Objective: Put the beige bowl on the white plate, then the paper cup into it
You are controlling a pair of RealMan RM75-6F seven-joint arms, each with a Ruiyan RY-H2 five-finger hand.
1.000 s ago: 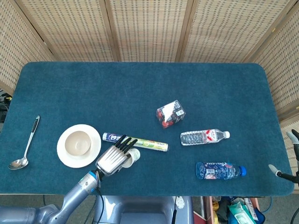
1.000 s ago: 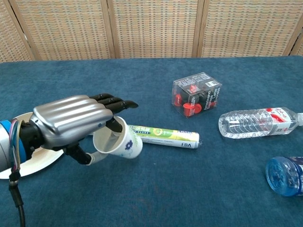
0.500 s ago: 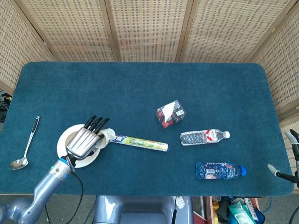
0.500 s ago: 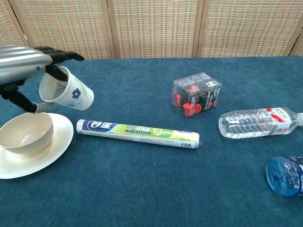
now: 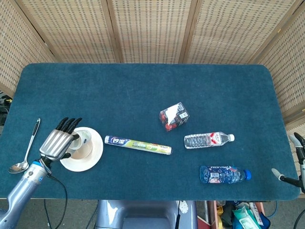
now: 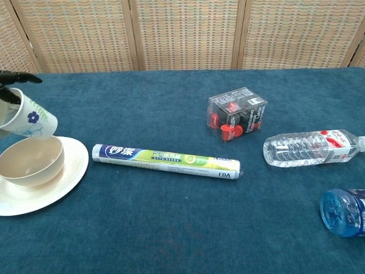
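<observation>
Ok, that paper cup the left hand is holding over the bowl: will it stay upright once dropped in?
Probably not at first. The paper cup hangs tilted above the beige bowl, so it may land leaning on the curved wall. It looks empty and light, so it could tip or bounce; thin paper may dent under the fingers.

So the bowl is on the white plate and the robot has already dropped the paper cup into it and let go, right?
Not quite. The beige bowl does sit on the white plate, but the chest view shows the paper cup tilted above the bowl, held by the left hand, not released inside it.
</observation>
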